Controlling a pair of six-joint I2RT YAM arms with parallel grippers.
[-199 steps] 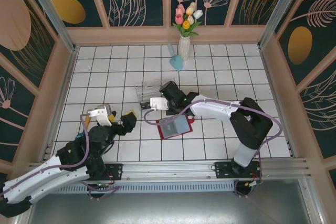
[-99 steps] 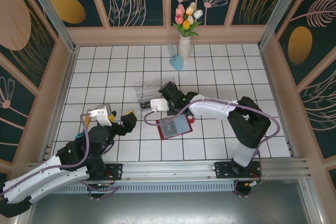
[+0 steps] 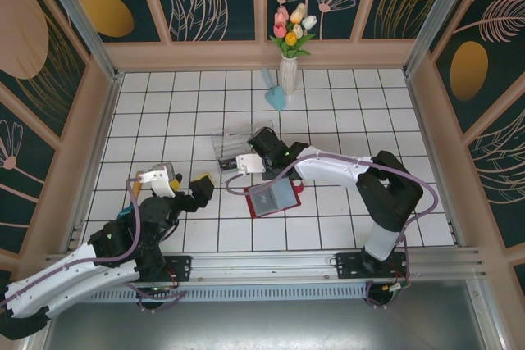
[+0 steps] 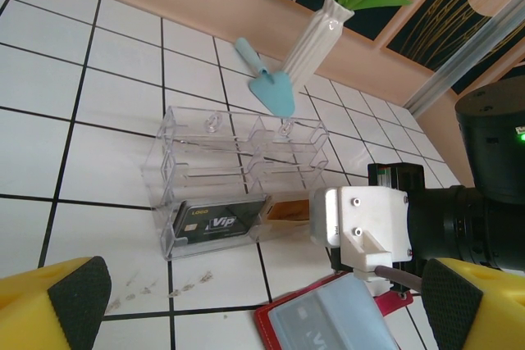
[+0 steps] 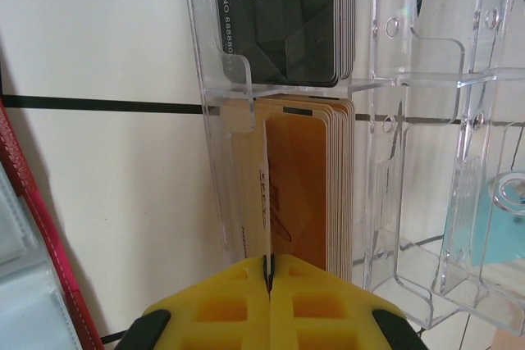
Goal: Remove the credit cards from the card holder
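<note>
The red card holder (image 3: 273,197) lies open on the tiles, its blue-grey pockets facing up; its corner (image 4: 328,321) reaches the bottom of the left wrist view and its red edge (image 5: 33,227) runs along the left of the right wrist view. My right gripper (image 5: 268,284) is shut on an orange card (image 5: 265,194) held on edge. The card's far end is inside a compartment of the clear plastic box (image 5: 410,161), beside a stack of orange cards (image 5: 316,186). From above, the right gripper (image 3: 253,150) sits at the box's right end. My left gripper (image 4: 264,293) hovers open and empty, left of the holder.
The clear box (image 3: 230,143) also holds a black VIP card (image 4: 217,220). A white vase of tulips (image 3: 289,71) and a light-blue scoop (image 3: 276,96) stand near the back wall. Wooden walls ring the tiled floor.
The right gripper has edged slightly toward the clear box with the orange card. The left arm has stayed put.
</note>
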